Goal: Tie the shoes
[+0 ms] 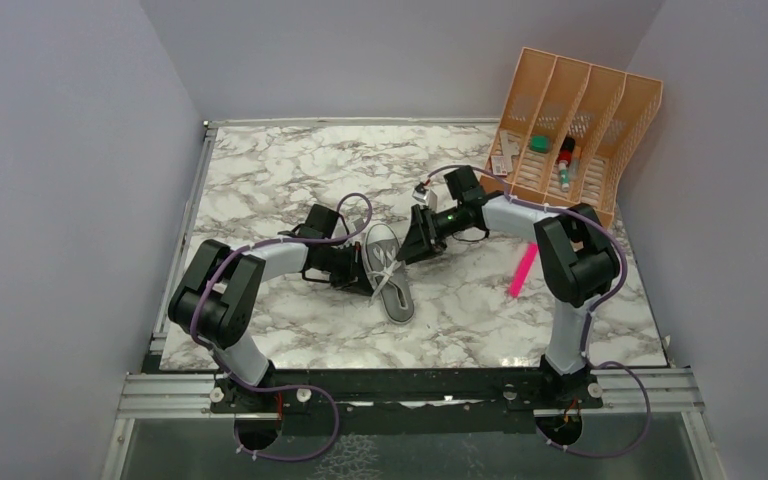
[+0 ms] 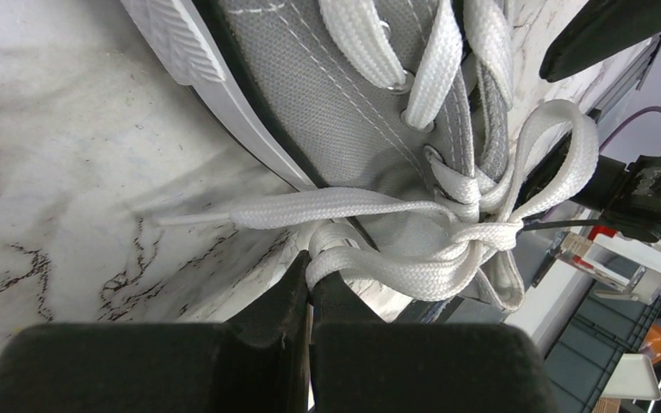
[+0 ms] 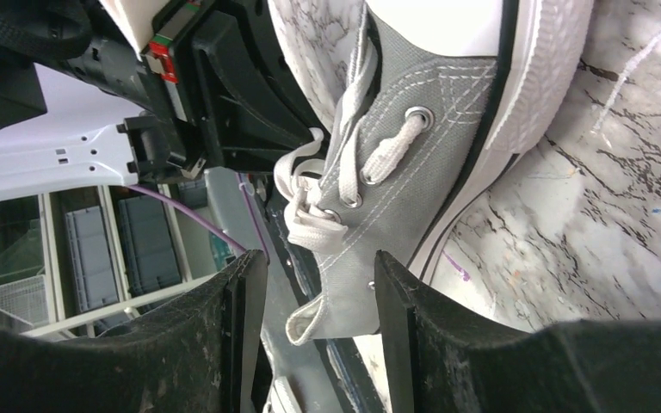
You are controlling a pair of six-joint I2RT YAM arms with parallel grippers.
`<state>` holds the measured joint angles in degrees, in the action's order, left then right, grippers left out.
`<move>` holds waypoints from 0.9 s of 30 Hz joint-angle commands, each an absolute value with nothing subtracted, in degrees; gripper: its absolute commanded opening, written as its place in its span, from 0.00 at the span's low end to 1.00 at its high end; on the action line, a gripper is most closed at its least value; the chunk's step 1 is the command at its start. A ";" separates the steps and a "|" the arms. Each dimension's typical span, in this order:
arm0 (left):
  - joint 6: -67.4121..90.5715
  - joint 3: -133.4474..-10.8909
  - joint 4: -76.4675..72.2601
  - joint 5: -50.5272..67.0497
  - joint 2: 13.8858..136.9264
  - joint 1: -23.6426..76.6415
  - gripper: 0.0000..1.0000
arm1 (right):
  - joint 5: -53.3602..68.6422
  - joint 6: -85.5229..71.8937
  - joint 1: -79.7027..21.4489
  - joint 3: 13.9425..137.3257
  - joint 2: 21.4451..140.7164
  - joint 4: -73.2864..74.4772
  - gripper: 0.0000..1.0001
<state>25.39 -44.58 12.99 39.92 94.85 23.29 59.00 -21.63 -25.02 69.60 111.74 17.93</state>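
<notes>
one shoe (image 2: 327, 95), toe cut off at frame top; left gripper (image 2: 311, 280) clamps its lace (image 2: 396, 271), right gripper (image 3: 318, 275) gapes; marble table (image 1: 290, 160), grey walls (image 1: 400, 50).

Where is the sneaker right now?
In the top view the sneaker lies near the middle of the marble table, between the left pincer, pinching its lace, and the right pincer.

The top external camera sits high behind the arm bases. From far off it looks down and forward over the whole marble bench (image 1: 280, 170), both arms and the walls. The left wrist camera looks out along its own jaws, very near the sneaker (image 2: 327, 95) (white laces (image 2: 370, 206) fill much of the frame). The right wrist camera looks between its jaws at the same sneaker's other side, equally near. All three views share that sneaker.
</notes>
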 commanded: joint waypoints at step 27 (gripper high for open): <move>23.10 -42.68 16.31 40.34 92.39 23.73 0.00 | 51.96 -28.58 -28.04 69.39 112.71 13.94 0.00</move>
